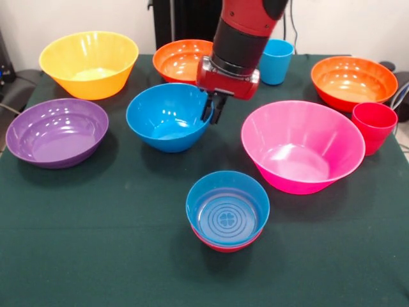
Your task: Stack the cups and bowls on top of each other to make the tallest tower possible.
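Your claw pinches the rim of the medium blue bowl at its 3 o'clock edge, fingers closed on the wall. The bowl sits upright, mouth up, axis vertical, mid-worktop. The tower, small blue nested in magenta-red, waits at 5 o'clock from it. The pick looks under way; next you'd lift it level and carry it over the tower, centred before release.
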You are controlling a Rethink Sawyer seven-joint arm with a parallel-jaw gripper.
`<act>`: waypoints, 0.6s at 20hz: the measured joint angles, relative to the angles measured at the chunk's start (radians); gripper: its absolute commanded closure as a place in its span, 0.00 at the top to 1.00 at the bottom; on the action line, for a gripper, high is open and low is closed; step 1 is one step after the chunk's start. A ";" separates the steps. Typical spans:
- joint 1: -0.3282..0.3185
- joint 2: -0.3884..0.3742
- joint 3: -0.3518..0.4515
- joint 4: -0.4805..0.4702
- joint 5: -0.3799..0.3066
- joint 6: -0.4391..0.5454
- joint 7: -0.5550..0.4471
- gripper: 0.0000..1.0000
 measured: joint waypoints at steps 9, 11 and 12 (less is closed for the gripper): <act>0.058 0.083 -0.097 -0.260 0.038 0.283 0.047 0.00; 0.063 0.107 -0.120 -0.331 0.040 0.343 0.069 0.00; 0.063 0.116 -0.127 -0.357 0.040 0.364 0.078 0.00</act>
